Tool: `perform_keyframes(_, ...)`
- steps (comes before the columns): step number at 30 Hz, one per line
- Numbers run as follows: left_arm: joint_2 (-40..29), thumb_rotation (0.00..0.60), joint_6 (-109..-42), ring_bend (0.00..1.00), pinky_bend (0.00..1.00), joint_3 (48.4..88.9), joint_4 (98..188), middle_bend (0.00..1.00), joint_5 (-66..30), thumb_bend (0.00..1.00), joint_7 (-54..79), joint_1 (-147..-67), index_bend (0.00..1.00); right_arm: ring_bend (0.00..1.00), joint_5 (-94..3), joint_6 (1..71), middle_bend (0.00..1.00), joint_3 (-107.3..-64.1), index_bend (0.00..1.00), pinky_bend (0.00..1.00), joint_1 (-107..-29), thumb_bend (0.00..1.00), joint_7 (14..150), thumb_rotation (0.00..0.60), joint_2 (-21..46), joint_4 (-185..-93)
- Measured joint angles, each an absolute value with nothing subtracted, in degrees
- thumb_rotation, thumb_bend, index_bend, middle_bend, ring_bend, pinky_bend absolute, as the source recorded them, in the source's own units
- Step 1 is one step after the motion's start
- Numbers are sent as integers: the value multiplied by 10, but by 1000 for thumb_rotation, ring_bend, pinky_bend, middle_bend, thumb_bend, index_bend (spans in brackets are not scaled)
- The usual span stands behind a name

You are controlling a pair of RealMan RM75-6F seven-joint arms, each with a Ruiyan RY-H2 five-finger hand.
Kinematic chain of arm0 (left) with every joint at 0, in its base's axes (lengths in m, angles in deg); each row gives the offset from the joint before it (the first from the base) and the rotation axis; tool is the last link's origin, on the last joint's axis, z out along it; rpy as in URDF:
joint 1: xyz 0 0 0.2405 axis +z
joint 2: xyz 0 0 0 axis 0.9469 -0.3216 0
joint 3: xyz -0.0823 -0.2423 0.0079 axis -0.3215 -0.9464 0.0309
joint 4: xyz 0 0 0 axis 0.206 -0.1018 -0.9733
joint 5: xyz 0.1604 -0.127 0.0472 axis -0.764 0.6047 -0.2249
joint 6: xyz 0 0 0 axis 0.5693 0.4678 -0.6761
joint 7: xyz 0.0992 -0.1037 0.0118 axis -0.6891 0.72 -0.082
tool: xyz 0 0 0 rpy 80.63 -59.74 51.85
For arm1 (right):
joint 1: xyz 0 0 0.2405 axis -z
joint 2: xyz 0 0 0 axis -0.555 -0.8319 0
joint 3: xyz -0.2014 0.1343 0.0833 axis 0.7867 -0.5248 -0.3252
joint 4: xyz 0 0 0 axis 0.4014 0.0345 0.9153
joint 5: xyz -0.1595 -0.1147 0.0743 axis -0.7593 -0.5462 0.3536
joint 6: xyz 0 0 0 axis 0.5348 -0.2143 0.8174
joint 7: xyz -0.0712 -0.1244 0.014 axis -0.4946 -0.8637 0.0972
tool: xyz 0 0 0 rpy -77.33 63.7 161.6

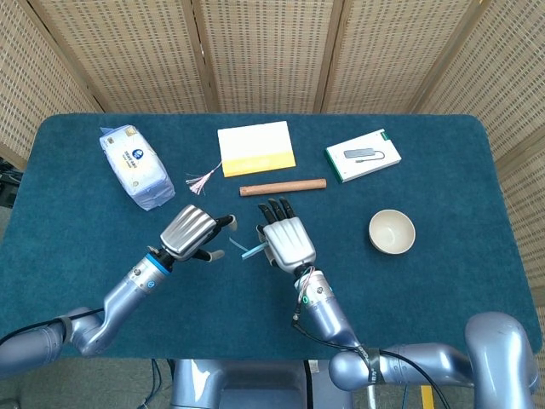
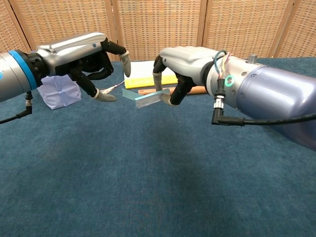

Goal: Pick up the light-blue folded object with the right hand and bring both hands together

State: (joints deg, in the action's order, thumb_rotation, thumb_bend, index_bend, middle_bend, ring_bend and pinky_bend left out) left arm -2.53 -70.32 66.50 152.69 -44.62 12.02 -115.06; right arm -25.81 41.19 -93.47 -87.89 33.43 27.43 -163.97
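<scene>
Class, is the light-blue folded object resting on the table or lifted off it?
Lifted: the right hand pinches the light-blue folded object above the table.

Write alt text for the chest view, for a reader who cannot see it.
The right robot hand holds a light-blue folded paper above a dark teal table, pinched between thumb and finger. The left robot hand hovers beside it, fingers apart, holding nothing. Behind them lie a yellow notepad, a wooden stick and a tissue pack.

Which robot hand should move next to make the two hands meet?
Probably the left hand. It is empty with its fingers apart, just short of the right hand, which already holds the light-blue folded object off the table.
</scene>
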Motion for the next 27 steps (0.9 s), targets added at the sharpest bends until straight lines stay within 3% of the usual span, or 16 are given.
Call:
perform_keyframes(4, -14, 600, -699, 1000, 972, 662, 1522, 909, -435, 304, 113, -1157, 466, 0, -257, 414, 127, -932, 595, 0, -879, 569, 337, 600, 272, -1641)
perform_keyframes(27, 13, 600, -692, 1000, 972, 666, 1503, 909, -408, 324, 98, -1173, 519, 0, -256, 415, 127, -924, 595, 0, -877, 569, 352, 600, 259, -1642)
